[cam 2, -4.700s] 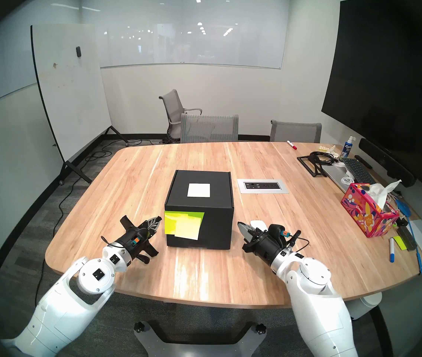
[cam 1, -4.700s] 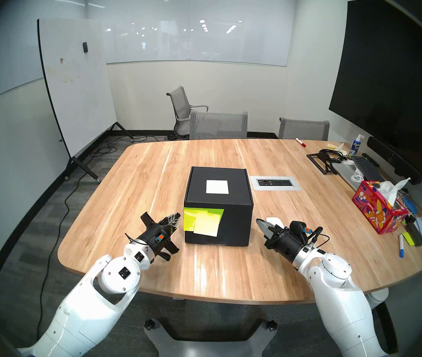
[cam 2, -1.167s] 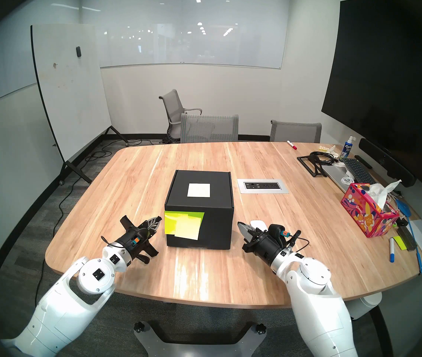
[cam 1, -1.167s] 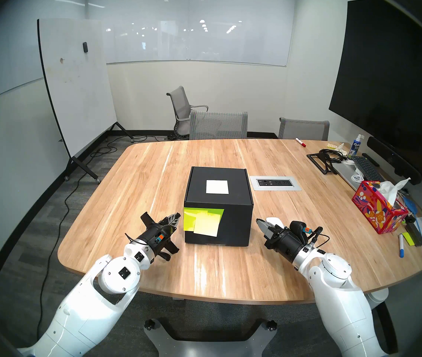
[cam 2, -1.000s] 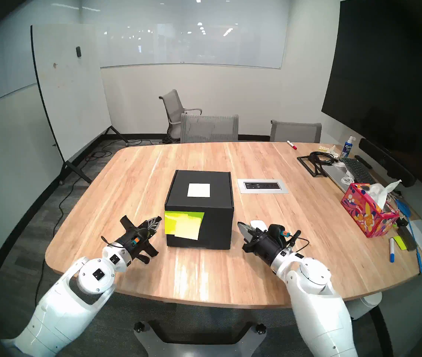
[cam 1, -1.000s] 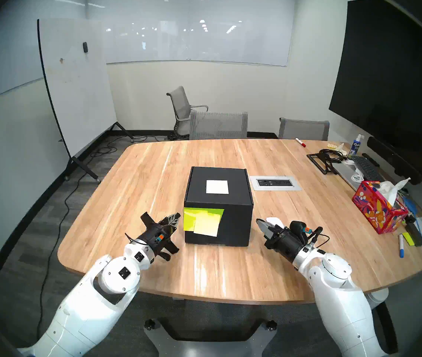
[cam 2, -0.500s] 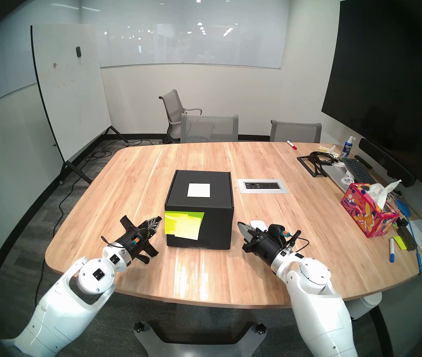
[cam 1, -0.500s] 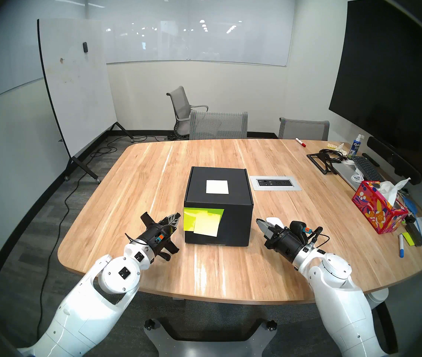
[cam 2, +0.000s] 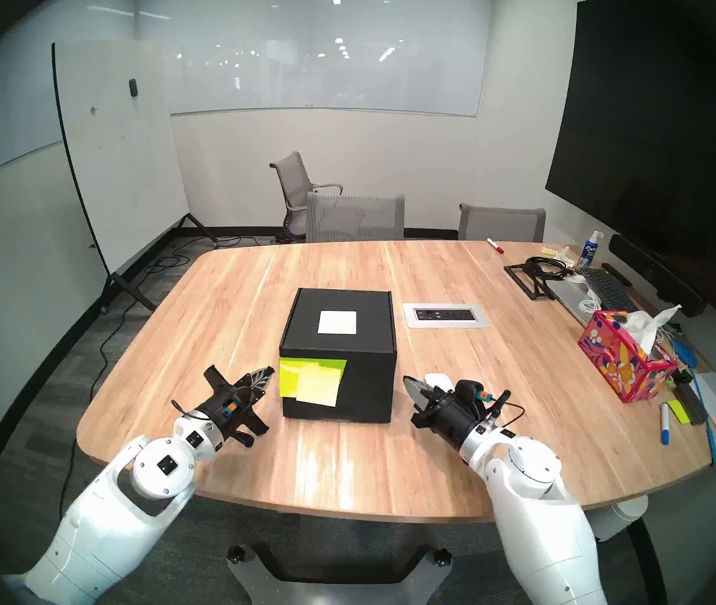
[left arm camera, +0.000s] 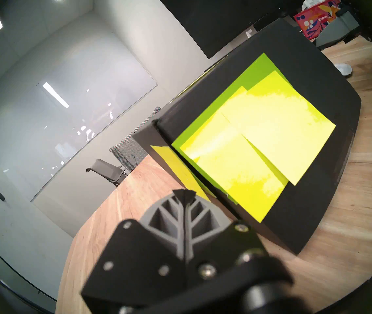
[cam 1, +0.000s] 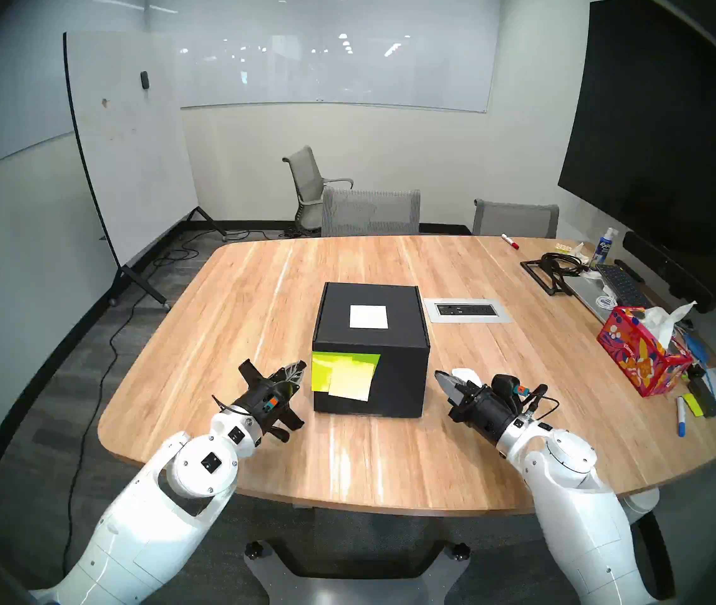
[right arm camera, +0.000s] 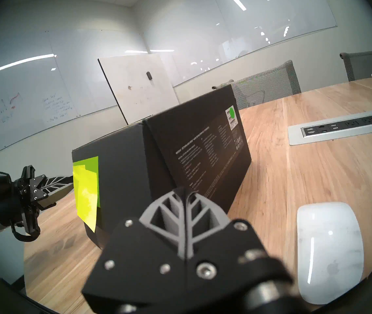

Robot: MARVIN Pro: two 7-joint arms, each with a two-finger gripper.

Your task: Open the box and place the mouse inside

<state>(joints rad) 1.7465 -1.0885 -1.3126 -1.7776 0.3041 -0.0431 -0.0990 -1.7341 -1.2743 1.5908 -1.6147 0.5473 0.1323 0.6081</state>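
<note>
The black box (cam 1: 371, 329) stands shut in the middle of the wooden table (cam 1: 391, 460), with a white label on its lid and yellow-green sticky notes (cam 1: 345, 377) on its front. The white mouse (right arm camera: 330, 250) lies on the table just right of the box, partly hidden behind my right gripper in the head views (cam 1: 467, 375). My left gripper (cam 1: 301, 366) hovers shut and empty just left of the box's front corner (left arm camera: 184, 193). My right gripper (cam 1: 438, 376) is shut and empty beside the box's right front corner (right arm camera: 184, 190), with the mouse to its right.
A power outlet panel (cam 1: 467, 310) is set into the table right of the box. A red floral tissue box (cam 1: 642, 355), markers, a keyboard, a laptop stand and cables crowd the right edge. Grey chairs (cam 1: 371, 211) stand beyond the far edge.
</note>
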